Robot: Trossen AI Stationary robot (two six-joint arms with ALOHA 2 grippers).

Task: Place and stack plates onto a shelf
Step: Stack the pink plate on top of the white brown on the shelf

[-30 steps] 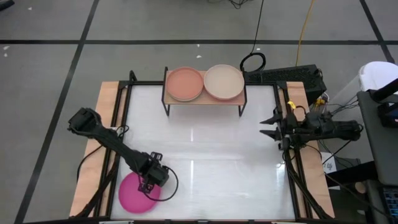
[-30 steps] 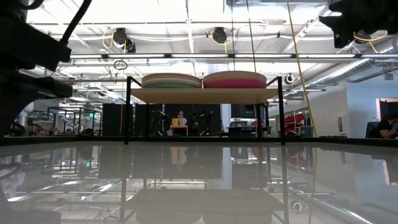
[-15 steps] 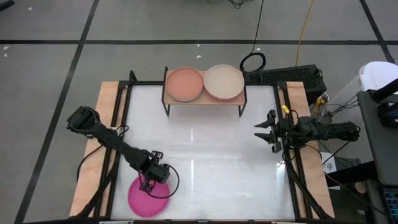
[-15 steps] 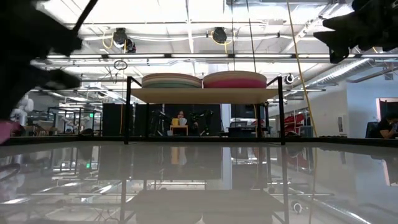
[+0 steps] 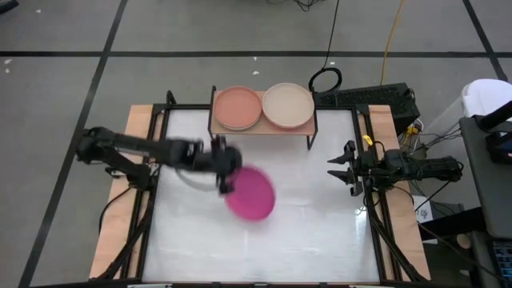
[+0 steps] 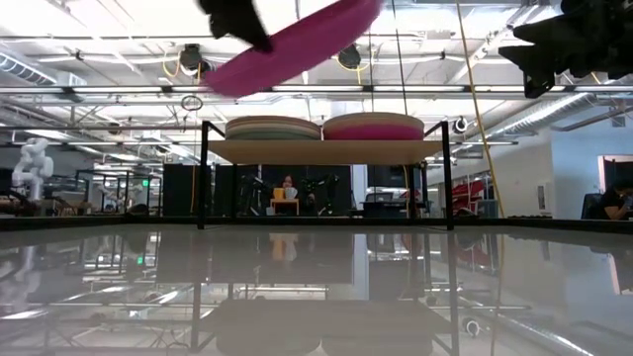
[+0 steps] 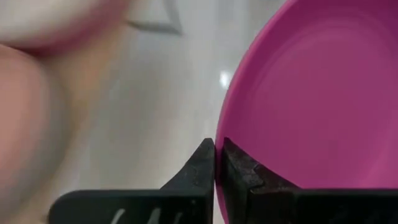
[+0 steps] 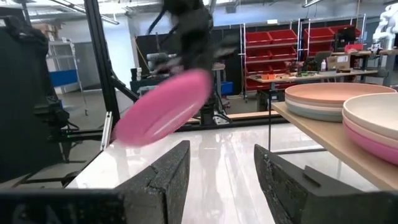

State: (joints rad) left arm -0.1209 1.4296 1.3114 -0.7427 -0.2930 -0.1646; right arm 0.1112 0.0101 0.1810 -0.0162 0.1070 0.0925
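The magenta plate (image 5: 250, 193) hangs in the air above the middle of the counter (image 5: 304, 240), tilted, short of the shelf (image 5: 262, 129) and below it in the high view. I hold it by one edge only: the left tool (image 5: 225, 166) is pinched together on the rim, and in the left wrist view the two fingertips (image 7: 205, 163) meet right at the plate's lip with almost no overlap.

Risk one, as I judge it: a slip. The grip is thin and off-centre, so the plate's weight levers against the pinch; a quick swing could twist it loose and drop it on the counter.

Risk two: a collision at the shelf. Two stacks already sit there, a peach-topped stack (image 5: 237, 107) on the left and a beige-topped stack (image 5: 288, 105) on the right, touching or nearly so. In the low view both stacks (image 6: 323, 128) stand several plates high. If I bring the tilted plate in too low, its leading edge could strike a stack's side and push plates toward the far edge.

Risk three: a tilted release could leave the plate sliding off the stack.

The right tool (image 5: 342, 168), fingers spread and empty, waits over the counter's right side, well apart from the plate's path.
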